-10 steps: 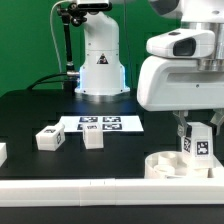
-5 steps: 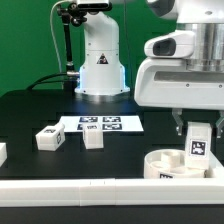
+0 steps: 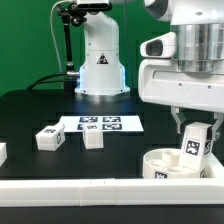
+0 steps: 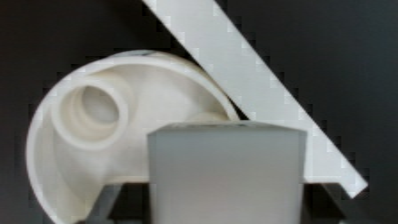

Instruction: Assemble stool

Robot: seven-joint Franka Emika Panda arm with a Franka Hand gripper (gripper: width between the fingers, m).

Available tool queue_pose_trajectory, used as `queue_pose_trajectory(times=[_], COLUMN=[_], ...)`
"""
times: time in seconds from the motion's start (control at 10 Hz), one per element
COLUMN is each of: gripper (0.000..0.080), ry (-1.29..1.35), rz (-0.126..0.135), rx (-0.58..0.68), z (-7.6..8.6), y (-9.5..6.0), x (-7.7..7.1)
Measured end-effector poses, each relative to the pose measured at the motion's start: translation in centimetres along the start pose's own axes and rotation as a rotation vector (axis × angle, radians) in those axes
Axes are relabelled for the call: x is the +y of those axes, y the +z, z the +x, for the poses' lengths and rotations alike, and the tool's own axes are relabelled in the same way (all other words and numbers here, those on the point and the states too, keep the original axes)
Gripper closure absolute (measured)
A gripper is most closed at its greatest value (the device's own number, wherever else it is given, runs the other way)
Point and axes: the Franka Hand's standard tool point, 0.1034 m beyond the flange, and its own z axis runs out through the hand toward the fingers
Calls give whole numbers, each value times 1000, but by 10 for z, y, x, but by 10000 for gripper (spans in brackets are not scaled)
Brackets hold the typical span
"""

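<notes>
My gripper [image 3: 196, 133] is shut on a white stool leg [image 3: 195, 147] bearing a black-and-white tag, holding it tilted just above the round white seat disc [image 3: 165, 163] at the exterior view's lower right. In the wrist view the leg [image 4: 231, 170] fills the space between my fingers, with the seat [image 4: 107, 110] and its round socket hole beyond it. Two more white legs lie on the black table: both lying flat [image 3: 48, 137], at the exterior view's left.
The marker board [image 3: 103, 124] lies flat behind the loose legs. A long white border rail [image 3: 100, 189] runs along the front edge and shows in the wrist view [image 4: 249, 70]. The robot base [image 3: 100, 60] stands at the back. A white part [image 3: 2, 152] sits at the far left edge.
The held leg has turned in place over the seat. The loose legs have not moved.
</notes>
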Motion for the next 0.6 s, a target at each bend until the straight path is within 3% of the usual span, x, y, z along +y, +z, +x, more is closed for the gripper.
queue_pose_trajectory(times=[0.6], gripper=[459], ry=[345], rz=[20], rx=[-38], z=[-6], y=[0], x=[-4])
